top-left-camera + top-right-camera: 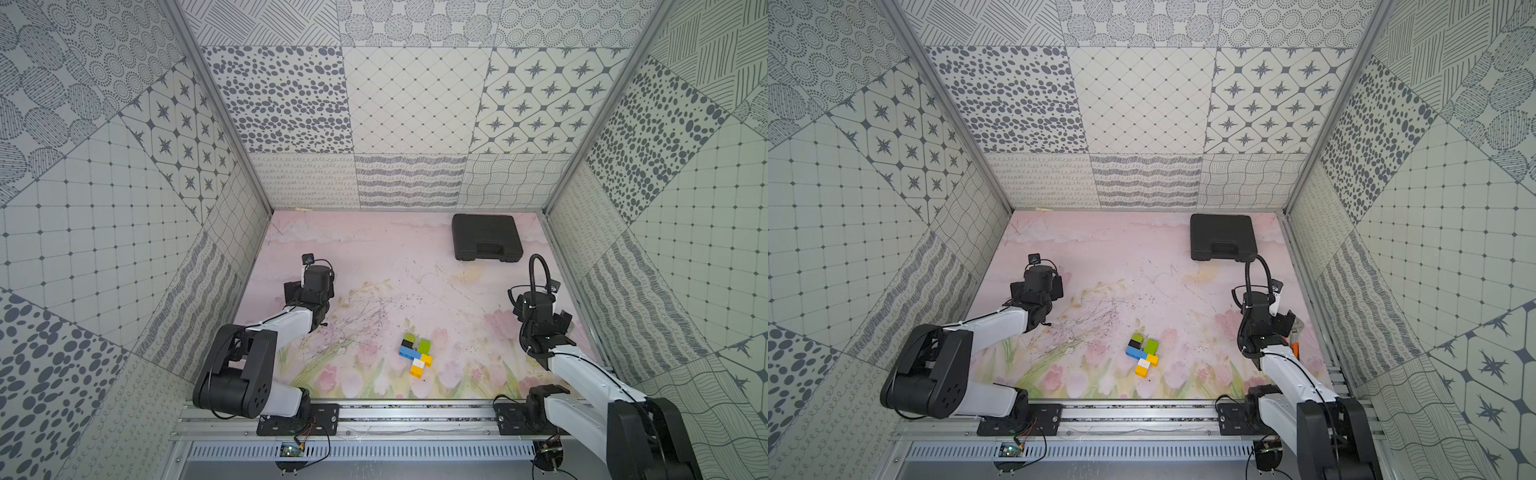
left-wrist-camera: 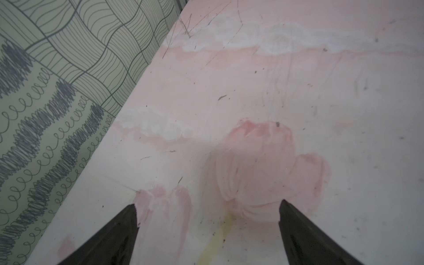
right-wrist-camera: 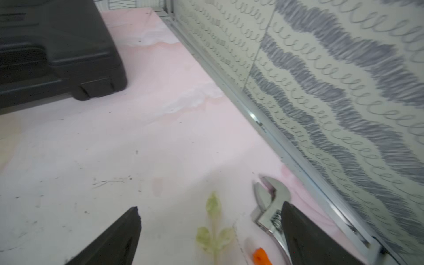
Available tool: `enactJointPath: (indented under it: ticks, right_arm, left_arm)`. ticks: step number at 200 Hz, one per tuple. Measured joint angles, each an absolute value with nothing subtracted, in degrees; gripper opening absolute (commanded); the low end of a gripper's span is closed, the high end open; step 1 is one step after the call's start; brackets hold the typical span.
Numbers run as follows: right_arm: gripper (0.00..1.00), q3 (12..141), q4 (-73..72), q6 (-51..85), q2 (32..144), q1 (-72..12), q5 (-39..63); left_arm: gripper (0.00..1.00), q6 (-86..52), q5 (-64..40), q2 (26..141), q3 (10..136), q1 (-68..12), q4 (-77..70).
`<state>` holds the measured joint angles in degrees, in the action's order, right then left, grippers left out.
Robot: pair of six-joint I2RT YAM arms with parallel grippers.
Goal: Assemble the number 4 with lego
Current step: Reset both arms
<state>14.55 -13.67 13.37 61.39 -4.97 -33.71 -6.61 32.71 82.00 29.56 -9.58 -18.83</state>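
The left gripper [image 2: 209, 204] stands spread wide and empty over the bare table [image 2: 298, 91] at the left. The right gripper [image 3: 210, 206] is equally slack beside a wrench [image 3: 270, 202] at the right wall. Between the two, towards the near edge, the number 4 [image 1: 415, 353] lies joined, with nothing touching it. To my eye the assembly is done, and all that's left is for the arms to stay clear.

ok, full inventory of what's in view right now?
number 4: one, joined lego in green, black, blue, yellow and white, front-centre of the table, between the arms.
black case: one, black, lying flat at the far right of the table.
wrench: one, chrome with an orange handle, by the right wall, beside the right gripper.
table: one, pink floral surface, scuffed.
left gripper: one, black fingers, open, empty, over bare table near the left wall.
right gripper: one, black fingers, open, empty, near the right wall.
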Motion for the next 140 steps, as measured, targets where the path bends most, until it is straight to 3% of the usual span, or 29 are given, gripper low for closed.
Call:
enactJointPath:
  ticks: [56, 140]
  right_arm:
    - [0.99, 17.76, -45.23, 6.33, 88.68, -2.5, -13.3]
    - [0.99, 22.11, -46.44, 3.99, 89.38, -1.89, -5.8]
  left_arm:
    - [1.0, -7.4, 26.79, 80.86, 26.11, -0.56, -26.13]
    - [0.99, -7.11, 15.14, 89.56, 20.73, -2.0, -43.88]
